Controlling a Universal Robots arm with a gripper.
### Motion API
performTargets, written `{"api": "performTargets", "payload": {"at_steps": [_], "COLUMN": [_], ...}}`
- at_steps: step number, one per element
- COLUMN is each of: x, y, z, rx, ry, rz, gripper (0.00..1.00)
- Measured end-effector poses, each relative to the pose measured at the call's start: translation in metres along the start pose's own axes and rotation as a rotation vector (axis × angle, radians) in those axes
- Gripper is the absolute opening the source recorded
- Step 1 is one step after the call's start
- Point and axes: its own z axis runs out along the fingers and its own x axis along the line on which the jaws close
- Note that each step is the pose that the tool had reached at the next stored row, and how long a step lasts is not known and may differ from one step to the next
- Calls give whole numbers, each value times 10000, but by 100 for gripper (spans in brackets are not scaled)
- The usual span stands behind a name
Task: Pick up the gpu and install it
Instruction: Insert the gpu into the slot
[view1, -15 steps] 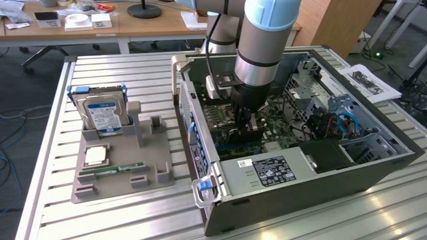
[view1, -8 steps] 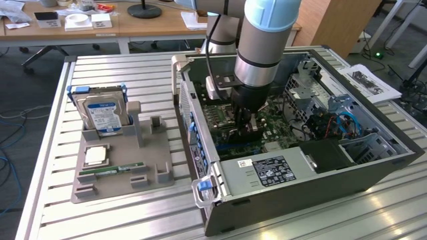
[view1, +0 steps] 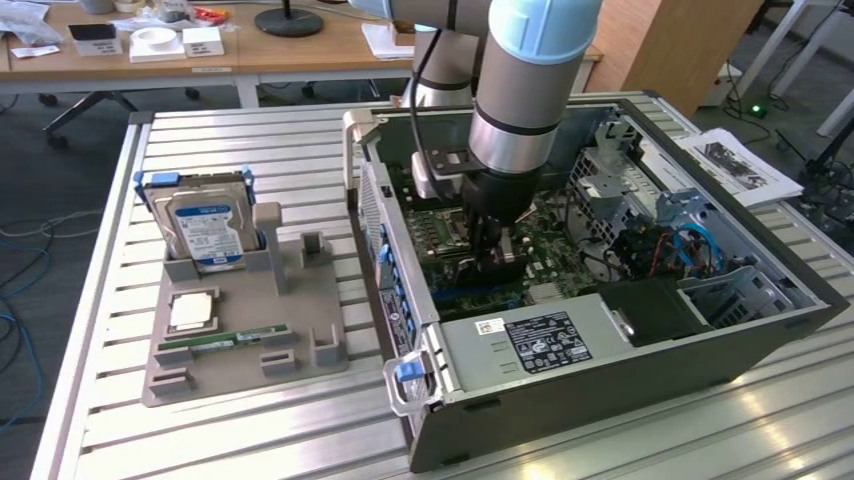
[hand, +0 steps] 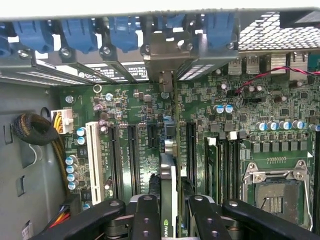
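My gripper (view1: 489, 258) reaches down into the open computer case (view1: 747, 330), over the green motherboard (view1: 561, 250). In the wrist view the gpu (hand: 170, 170) stands edge-on between the black fingers (hand: 146, 215), and my gripper (hand: 170, 212) is shut on it. The card runs straight away from the fingers over the dark expansion slots (hand: 132, 155). Its silvery end bracket (hand: 167, 52) sits at the case's rear wall, among the blue slot latches (hand: 75, 32). Whether the card's edge is seated in a slot is hidden by the card itself.
A grey tray (view1: 314, 350) on the exterior view's left holds a silver hard drive (view1: 200, 225), a processor (view1: 191, 310) and a green RAM stick (view1: 220, 342). Inside the case are the power supply (view1: 534, 340), the empty CPU socket (hand: 272, 182), a white slot (hand: 92, 155) and bundled cables (hand: 37, 127).
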Motion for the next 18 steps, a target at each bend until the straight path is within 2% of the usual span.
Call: {"api": "performTargets", "payload": {"at_steps": [18], "x": [0], "y": [1], "z": [12], "rx": [2], "ry": [1], "rz": [54], "gripper": [27]}}
